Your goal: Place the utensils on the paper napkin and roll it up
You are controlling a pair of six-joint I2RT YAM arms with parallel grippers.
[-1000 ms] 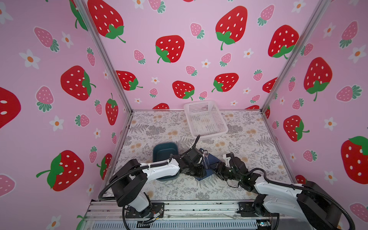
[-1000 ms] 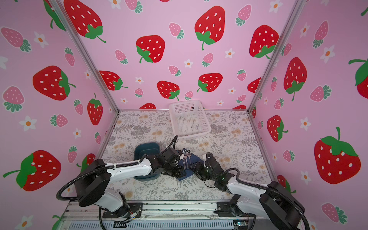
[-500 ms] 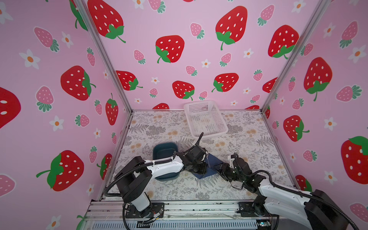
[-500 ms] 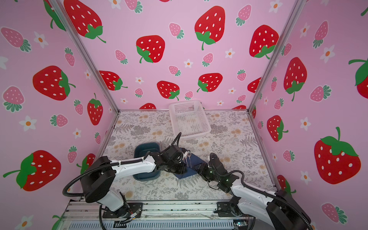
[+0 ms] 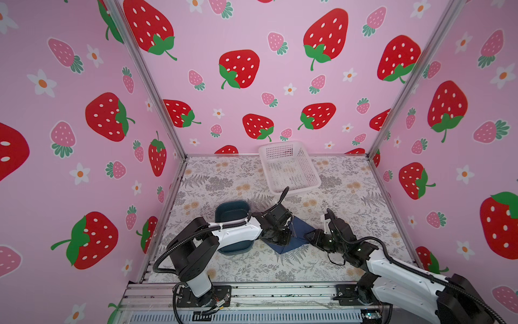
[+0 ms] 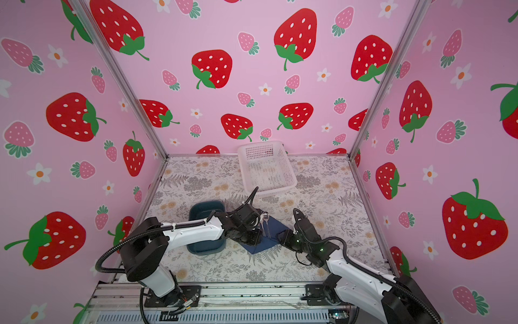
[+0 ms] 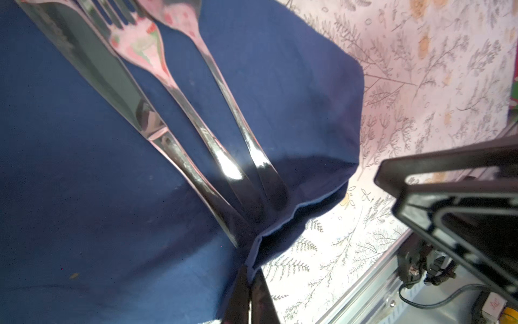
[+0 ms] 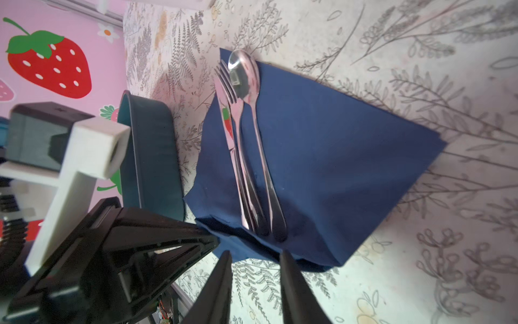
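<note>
Floral counter (image 6: 210, 269): cutlery (image 6: 266, 228) lies at nine o'clock on the navy napkin (image 8: 322, 168). Left end effector (image 7: 249, 283) pinches its fold, right end effector (image 8: 255, 256) gapes; uneven tugging could scatter cutlery.

— Where's the paper napkin (image 5: 301, 228)?
— On the tabletop (image 5: 358, 196), front middle, just right of the tray (image 5: 232, 210).
— And the utensils (image 8: 244, 174)?
— On the napkin, side by side: fork (image 8: 237, 112) between knife (image 8: 227, 123) and spoon (image 8: 242, 75), handles toward the front.
— The basket (image 5: 283, 153)?
— Well behind them, against the back wall.
</note>
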